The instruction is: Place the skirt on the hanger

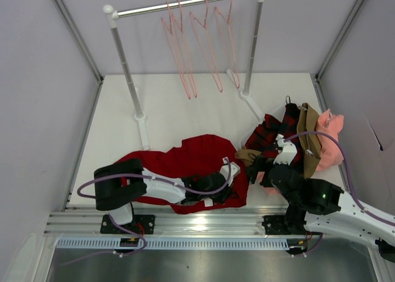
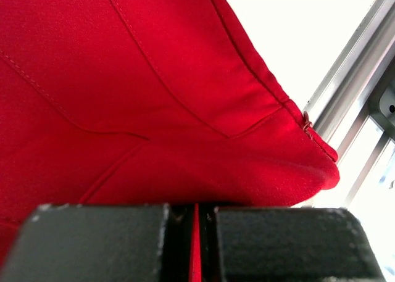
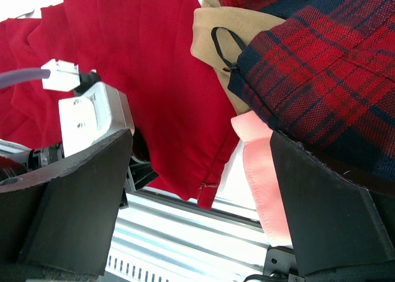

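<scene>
Left wrist: left claw (image 2: 197, 232) tight on skirt (image 2: 154, 109) edge, apparently by rail (image 2: 345, 100); right claw (image 3: 200, 195) spread.

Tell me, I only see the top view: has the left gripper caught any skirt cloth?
Observer: Yes, the left gripper is shut with a thin fold of the skirt pinched between its fingers.
Operator: Where on the skirt?
Observer: Close to a stitched edge with a small fastener on it.
Operator: And the right gripper?
Observer: The right gripper is open and empty, with the plaid garment and pink cloth just beside it.
</scene>
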